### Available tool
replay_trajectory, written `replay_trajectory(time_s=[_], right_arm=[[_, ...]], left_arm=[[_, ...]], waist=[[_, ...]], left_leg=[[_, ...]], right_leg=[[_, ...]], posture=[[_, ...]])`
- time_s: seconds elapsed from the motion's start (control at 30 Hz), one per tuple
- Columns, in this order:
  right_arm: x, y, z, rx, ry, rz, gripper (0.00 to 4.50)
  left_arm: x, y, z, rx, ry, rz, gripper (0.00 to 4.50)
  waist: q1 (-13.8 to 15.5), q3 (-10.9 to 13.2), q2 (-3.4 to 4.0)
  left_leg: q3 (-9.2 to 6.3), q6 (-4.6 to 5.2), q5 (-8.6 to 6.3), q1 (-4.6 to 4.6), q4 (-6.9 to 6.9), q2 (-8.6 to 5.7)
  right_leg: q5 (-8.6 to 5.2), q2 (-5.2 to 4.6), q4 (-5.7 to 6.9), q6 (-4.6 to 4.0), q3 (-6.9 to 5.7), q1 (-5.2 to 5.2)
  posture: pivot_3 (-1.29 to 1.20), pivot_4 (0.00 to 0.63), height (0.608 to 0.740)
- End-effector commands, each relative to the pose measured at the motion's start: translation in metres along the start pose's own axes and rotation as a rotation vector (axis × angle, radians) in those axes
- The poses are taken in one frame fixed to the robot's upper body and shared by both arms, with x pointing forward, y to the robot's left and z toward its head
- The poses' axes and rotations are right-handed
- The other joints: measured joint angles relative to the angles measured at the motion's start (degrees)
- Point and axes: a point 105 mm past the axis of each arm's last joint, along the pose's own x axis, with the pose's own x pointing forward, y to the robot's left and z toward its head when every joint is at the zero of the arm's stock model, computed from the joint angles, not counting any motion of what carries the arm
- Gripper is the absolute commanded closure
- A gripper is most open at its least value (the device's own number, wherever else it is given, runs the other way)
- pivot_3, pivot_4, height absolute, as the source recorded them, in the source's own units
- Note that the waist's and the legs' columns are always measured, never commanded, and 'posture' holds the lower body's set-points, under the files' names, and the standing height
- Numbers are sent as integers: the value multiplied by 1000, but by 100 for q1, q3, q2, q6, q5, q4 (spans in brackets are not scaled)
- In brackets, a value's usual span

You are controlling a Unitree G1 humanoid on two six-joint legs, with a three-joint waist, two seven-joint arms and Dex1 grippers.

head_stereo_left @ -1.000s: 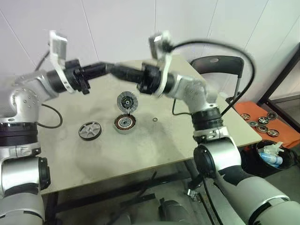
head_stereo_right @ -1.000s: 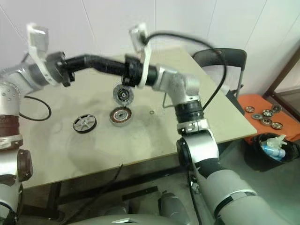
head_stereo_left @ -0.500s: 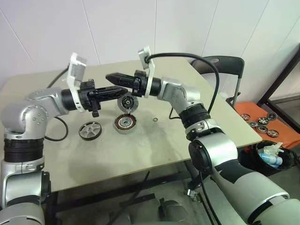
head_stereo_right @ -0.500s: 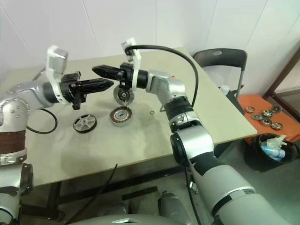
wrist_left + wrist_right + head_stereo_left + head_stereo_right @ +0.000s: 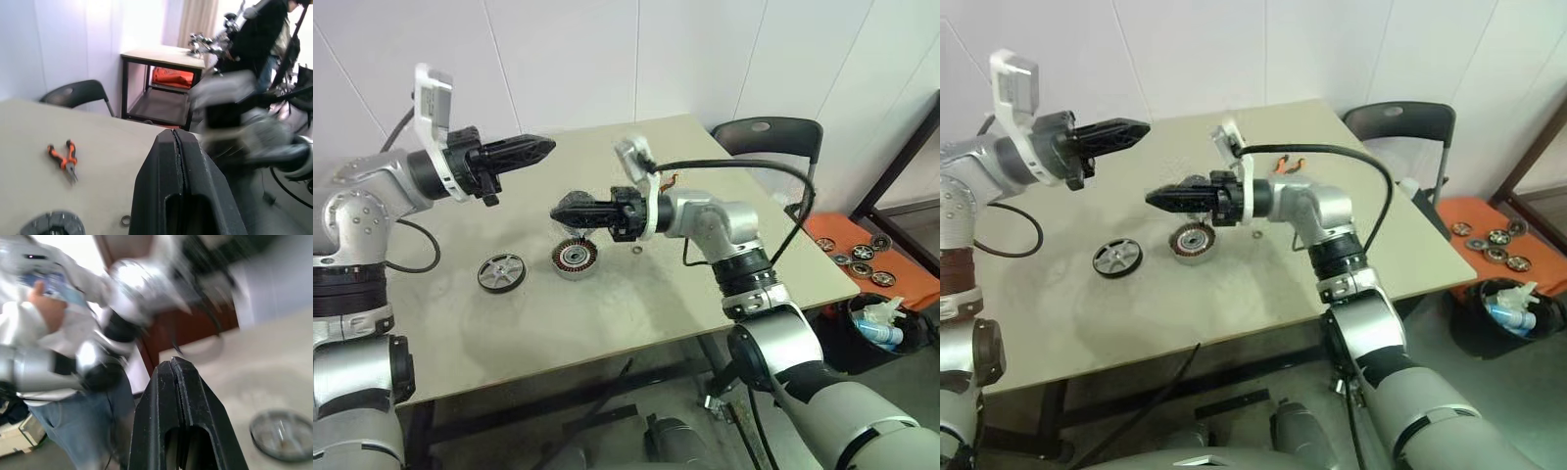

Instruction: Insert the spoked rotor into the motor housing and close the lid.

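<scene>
Lowered right pincer [image 5: 558,211] hovers over flat motor housing [image 5: 575,258].

matt beige table [image 5: 607,294]; motor housing [image 5: 575,258] of metal with copper windings.

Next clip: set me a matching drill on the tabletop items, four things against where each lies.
Things:
1. spoked rotor
2. motor housing
3. small ring
4. pliers

Places:
A. orange-handled, on the far side of the table
B. leftmost of the parts, lying flat
C. just right of the housing
D. between the rotor and the ring

Pairs: 1-B, 2-D, 3-C, 4-A.
</scene>
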Motion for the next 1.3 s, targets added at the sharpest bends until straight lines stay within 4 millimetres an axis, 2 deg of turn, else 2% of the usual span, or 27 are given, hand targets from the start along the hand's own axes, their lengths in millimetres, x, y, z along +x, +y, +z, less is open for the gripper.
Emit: replay_trajectory(time_s=[0.03,0.13,0.23,0.37,0.5,0.63,0.73,0.83,0.93,1.0,1.07,1.2,1.3], right_arm=[[8,11,30,-91,-72,5,4500],[13,1,48,-134,-133,-59,4500],[17,-26,40,-187,-92,-185,4500],[10,-62,5,-90,-32,-293,4500],[-2,-75,-23,8,-1,-331,4500],[-3,-61,-33,50,14,-235,4500],[1,-40,-28,48,12,-136,4500],[5,-14,-3,31,-43,-30,4500],[10,-1,25,-37,-88,-10,4500],[12,-2,41,-59,-139,-34,4500],[13,-8,50,-86,-167,-82,4500],[13,-13,54,-122,-176,-125,4500],[9,-13,50,-134,-163,-135,4500]], left_arm=[[8,-9,-29,-25,73,-35,4476],[13,-20,-49,-71,100,-67,4476],[16,-32,-49,-73,96,-102,4476],[11,-51,-23,-28,38,-161,4476],[2,-57,10,59,-25,-156,4476],[-7,-52,32,121,-56,-112,4476],[-10,-37,29,119,-37,-46,4476],[-11,-24,18,67,-31,-8,4476],[-10,-11,-16,-41,27,14,4476],[-8,-11,-42,-83,88,14,4476],[-6,-14,-54,-103,106,0,4476],[-4,-21,-51,-93,81,-16,4476],[-10,-21,-35,-49,45,6,4476]], waist=[[6,0,0],[13,0,0],[8,0,-1],[7,-3,-5],[2,-2,-6],[0,-2,-6],[3,-1,-4],[8,0,-2],[8,-1,0],[2,-1,0],[7,-1,-1],[23,-2,-3],[25,-2,-3]], left_leg=[[1,0,0,1,-1,0],[0,0,0,-5,3,0],[2,0,0,-5,2,-1],[6,0,0,0,0,-1],[7,0,0,-2,2,-2],[7,1,0,-2,-3,-2],[5,1,0,0,-2,-2],[2,0,0,0,4,-1],[1,0,0,3,2,0],[2,0,0,7,1,-1],[4,0,0,7,1,0],[0,0,0,-5,-1,1],[3,0,0,-7,-3,-2]], right_leg=[[0,0,1,0,3,0],[0,-1,1,-1,3,-2],[0,-2,1,-1,4,-4],[0,-1,-1,-1,4,2],[0,1,-1,-1,4,1],[0,2,-5,0,2,1],[0,2,-7,0,2,4],[0,5,0,0,-3,4],[0,4,0,0,-5,5],[0,3,0,0,-4,7],[0,3,1,-1,-3,7],[0,2,-3,-1,-1,-2],[0,-3,-7,-1,2,-2]], posture=[[0,0,740],[0,0,740],[0,0,740],[0,0,740],[0,0,740],[0,0,740],[0,0,740],[0,0,740],[0,0,740],[0,0,740],[0,0,740],[0,0,740],[0,0,740]])
